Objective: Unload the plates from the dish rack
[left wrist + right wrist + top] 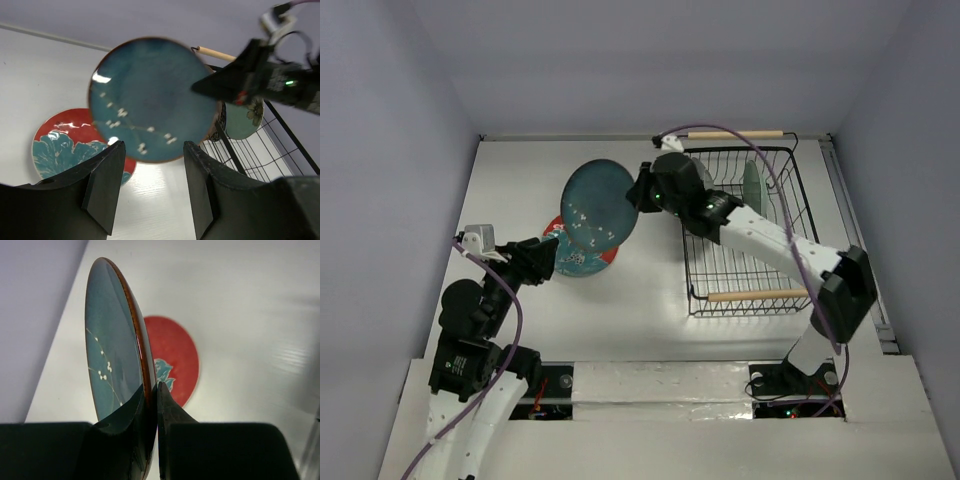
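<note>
A: Largest item first?

B: White table (pixel 650 310), bearing all else. Next in size, black wire dish rack (pixel 715 270) on the table's right half, with one wooden bar handle at the far end and one at the near end.

A: And the plates?

B: Uppermost, the teal plate (pixel 598 205), dotted with small white blossoms. Lifted clear of the table just left of the rack, tilted on edge. Below it, the red plate (pixel 55 145), flat on the table with teal flowers facing up, partly hidden in the top view. Inside the rack's far end, a pale green plate (pixel 243 120), standing upright.

A: Pincers?

B: Clenched on the teal plate's rim, one finger on each face: right gripper (pixel 152 390). Released, fingers spread with nothing between them, hovering by the red plate's left edge: left gripper (pixel 152 147).
</note>
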`<state>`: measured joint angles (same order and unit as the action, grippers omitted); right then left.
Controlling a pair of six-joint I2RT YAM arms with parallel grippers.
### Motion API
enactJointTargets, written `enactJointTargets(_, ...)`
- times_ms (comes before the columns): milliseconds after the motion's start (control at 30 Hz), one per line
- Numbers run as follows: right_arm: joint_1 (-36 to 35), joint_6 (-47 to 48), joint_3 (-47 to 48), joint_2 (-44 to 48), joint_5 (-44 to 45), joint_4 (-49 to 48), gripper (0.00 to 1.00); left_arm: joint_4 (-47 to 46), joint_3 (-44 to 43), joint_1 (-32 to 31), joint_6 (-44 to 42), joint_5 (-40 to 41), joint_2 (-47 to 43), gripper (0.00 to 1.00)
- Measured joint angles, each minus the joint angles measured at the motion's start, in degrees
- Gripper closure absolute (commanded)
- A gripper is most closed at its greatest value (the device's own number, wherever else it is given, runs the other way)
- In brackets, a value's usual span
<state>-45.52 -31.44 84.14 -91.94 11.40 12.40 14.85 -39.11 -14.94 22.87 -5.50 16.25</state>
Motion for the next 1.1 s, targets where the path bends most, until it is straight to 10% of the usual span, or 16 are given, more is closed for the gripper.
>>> enactJointTargets(400, -3.48, -6.64, 8.35, -23.93, -4.70, -1.75, 1.00, -0.02, 0.00, 0.00, 0.11, -0.04, 0.00, 0.53)
enactJointTargets(833, -3.23, -12.37, 8.68, -26.62, -6.40, -7.48, 1.00, -0.02, 0.00, 0.00, 0.11, -0.09, 0.00, 0.53)
enactJointTargets(1100, -3.19, -16.00, 5.42, -27.50, -8.26, -11.39, 0.81, -0.02, 0.00, 0.00, 0.11, -0.09, 0.00, 0.53)
